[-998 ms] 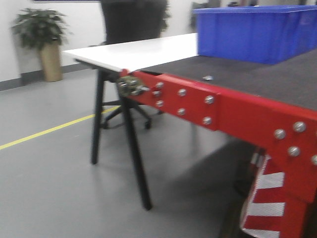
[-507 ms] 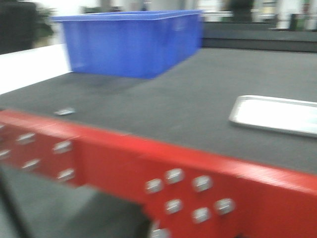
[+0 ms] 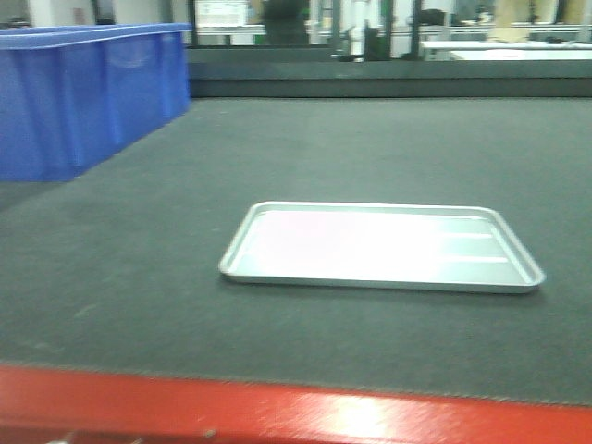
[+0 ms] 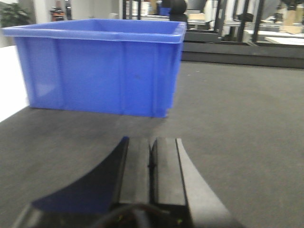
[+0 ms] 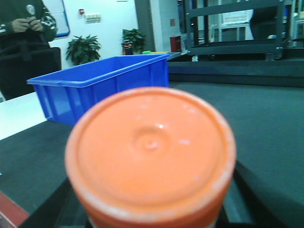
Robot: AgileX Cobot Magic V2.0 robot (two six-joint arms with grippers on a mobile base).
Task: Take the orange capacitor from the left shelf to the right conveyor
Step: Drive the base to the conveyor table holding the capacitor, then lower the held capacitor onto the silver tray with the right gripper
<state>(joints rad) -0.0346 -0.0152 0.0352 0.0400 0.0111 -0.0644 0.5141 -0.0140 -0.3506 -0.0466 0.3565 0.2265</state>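
Right gripper point(image 5: 151, 211) is closed round the orange capacitor point(image 5: 151, 152), a flat-topped cylinder w/ a small dimple at the centre of its round top; black fingers point(image 5: 249, 190) show on either side of it low in the right wrist view, the contact itself hidden by the can; only a sliver of its side shows, so no print is legible; it is held on its side above the conveyor point(image 3: 277, 148), a wide dark-grey textured belt w/ a red front edge. Left gripper point(image 4: 151, 166) has its two black pads pressed together w/ just a thin seam btw them, nothing held, over that belt; straight ahead of it a big blue plastic bin point(image 4: 99, 66), rectangular, open-topped, stands on the belt; a shallow rectangular silver metal tray point(image 3: 379, 245) lies flat mid-belt, well apart from the bin; left of the belt a white tabletop point(image 5: 14, 121); in the bkgd a person in dark clothes point(image 5: 23, 28), potted plants point(image 5: 84, 47), and a small wall sign point(image 5: 92, 18), too small to read.
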